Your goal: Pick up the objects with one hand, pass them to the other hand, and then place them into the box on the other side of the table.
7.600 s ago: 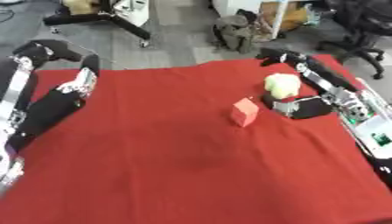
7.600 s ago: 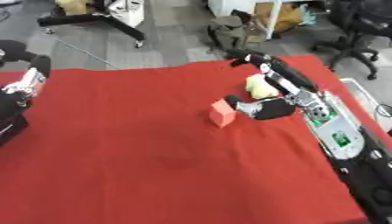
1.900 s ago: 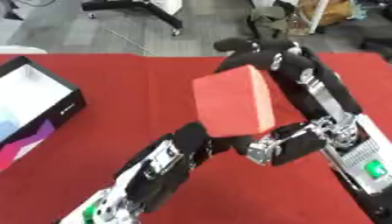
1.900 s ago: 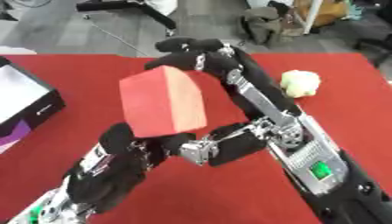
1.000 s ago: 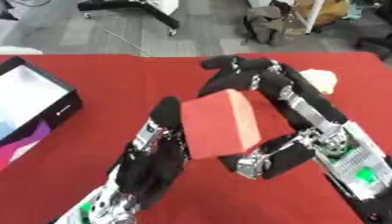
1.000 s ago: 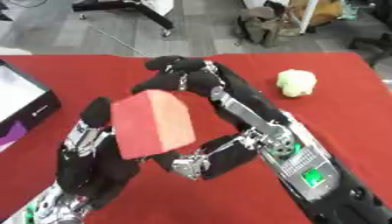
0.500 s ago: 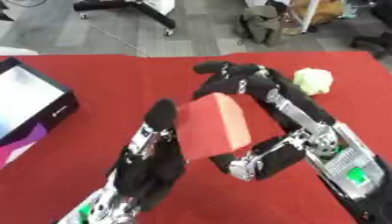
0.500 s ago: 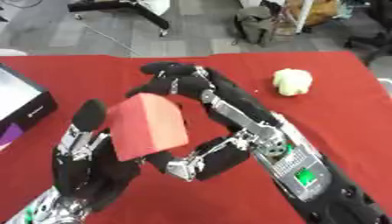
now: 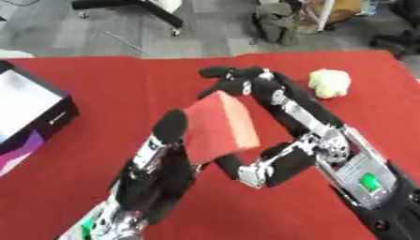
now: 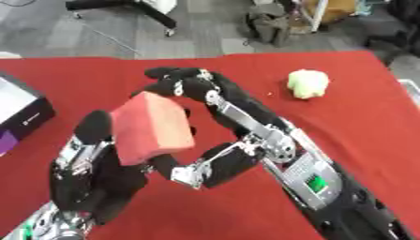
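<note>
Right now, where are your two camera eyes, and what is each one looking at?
Left eye view: sits in my head, looking down at the red table; shows my left hand and right hand around the red block.
Right eye view: sits beside it, facing the same way; same hands and block, everything shifted left.
Both share the black box at left and the pale green object at right.

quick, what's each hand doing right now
Left hand: fingers against the red foam block, grip cannot be told.
Right hand: curled on the same block.
</note>
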### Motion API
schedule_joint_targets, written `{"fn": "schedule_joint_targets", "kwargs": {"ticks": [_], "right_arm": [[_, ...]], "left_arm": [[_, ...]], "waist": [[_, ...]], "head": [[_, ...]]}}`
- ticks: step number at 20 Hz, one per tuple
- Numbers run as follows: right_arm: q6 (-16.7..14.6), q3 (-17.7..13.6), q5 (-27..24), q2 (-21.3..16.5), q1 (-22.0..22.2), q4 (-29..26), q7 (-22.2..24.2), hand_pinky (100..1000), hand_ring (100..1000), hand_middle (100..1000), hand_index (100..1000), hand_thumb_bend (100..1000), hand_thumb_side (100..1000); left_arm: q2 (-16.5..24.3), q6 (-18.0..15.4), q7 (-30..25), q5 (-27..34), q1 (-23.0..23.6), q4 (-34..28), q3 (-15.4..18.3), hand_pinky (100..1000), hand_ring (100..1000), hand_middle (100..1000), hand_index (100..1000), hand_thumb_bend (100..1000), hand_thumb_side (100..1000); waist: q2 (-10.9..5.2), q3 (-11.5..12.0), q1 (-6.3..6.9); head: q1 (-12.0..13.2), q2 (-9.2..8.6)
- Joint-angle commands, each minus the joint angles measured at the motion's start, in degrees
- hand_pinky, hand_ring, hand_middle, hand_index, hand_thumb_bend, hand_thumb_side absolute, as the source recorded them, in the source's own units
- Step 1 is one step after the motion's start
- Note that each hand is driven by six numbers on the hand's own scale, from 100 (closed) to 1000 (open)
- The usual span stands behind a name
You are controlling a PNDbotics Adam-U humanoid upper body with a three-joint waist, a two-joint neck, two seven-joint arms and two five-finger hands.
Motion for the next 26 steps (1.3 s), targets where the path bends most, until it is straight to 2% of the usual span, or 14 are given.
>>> {"fn": "schedule_joint_targets", "kwargs": {"ticks": [1,4,7,12,15,17,18,19,21,22,23,26], "right_arm": [[0.0,-0.5,0.0,-0.6,-0.6,0.2,0.3,909,635,396,719,100,246],[-0.6,-0.8,0.7,-0.7,-0.8,0.0,0.2,897,638,396,719,100,246],[-1.1,-1.0,1.8,-0.8,-0.8,-0.5,-0.1,891,638,391,719,100,246],[-1.9,-1.1,3.1,-0.9,-0.7,-1.1,-0.5,885,645,390,720,100,247],[-2.8,-1.2,3.6,-0.9,-0.5,-1.4,-0.3,881,654,408,738,102,250],[-3.4,-1.3,4.0,-0.9,-0.5,-1.7,-0.2,879,659,423,750,135,263],[-3.7,-1.5,4.2,-0.9,-0.5,-1.9,-0.2,878,671,461,778,218,301],[-4.0,-1.6,4.5,-0.9,-0.4,-2.1,-0.1,883,687,491,802,262,325],[-4.4,-1.8,5.4,-0.9,-0.4,-2.4,0.3,917,765,696,940,390,389],[-4.5,-1.8,5.8,-0.9,-0.3,-2.4,0.6,917,765,696,940,390,389],[-4.5,-1.8,6.2,-0.9,-0.3,-2.3,1.0,938,812,802,993,466,422],[-4.3,-1.9,6.0,-0.7,-0.1,-2.0,0.8,952,832,866,1000,543,459]], "left_arm": [[-0.3,0.0,-1.0,-0.4,-0.9,-1.4,0.0,1000,833,821,678,347,629],[-0.3,0.6,-1.1,-0.7,-1.1,-1.4,-0.1,1000,798,775,645,285,588],[-0.4,1.5,0.0,-0.8,-1.4,-1.4,-0.2,1000,767,736,613,242,586],[-0.5,3.4,5.3,0.0,-1.5,-1.4,-0.4,988,652,571,491,141,611],[-0.5,4.0,8.7,0.8,-1.5,-1.4,-0.5,986,615,521,464,114,617],[-0.5,4.0,9.7,1.1,-1.5,-1.4,-0.6,987,607,508,457,109,616],[-0.4,3.9,9.9,1.2,-1.5,-1.4,-0.6,989,601,500,454,105,616],[-0.5,3.8,9.8,1.3,-1.5,-1.4,-0.7,989,599,498,454,102,617],[-0.5,3.7,9.6,1.4,-1.4,-1.4,-0.8,991,599,494,453,100,620],[-0.5,3.7,9.5,1.4,-1.3,-1.4,-0.8,991,599,494,453,100,620],[-0.5,3.7,9.4,1.4,-1.2,-1.4,-0.9,992,598,492,451,100,622],[-0.5,3.8,9.4,1.3,-1.0,-1.4,-0.9,994,598,489,450,100,622]], "waist": [[-0.59,0.0,-0.02],[-0.58,0.0,-0.03],[-0.58,0.0,-0.03],[-0.59,-0.2,-0.06],[-0.58,-0.3,-0.07],[-0.57,-0.3,-0.07],[-0.57,-0.3,-0.07],[-0.57,-0.3,-0.07],[-0.59,-0.3,-0.09],[-0.59,-0.3,-0.1],[-0.6,-0.3,-0.11],[-0.63,-0.3,-0.17]], "head": [[-0.2,0.18],[-0.1,0.17],[0.0,0.11],[0.2,-0.01],[0.3,-0.02],[0.3,0.02],[0.3,0.05],[0.3,0.09],[0.3,0.12],[0.3,0.11],[0.3,0.11],[0.3,0.1]]}}
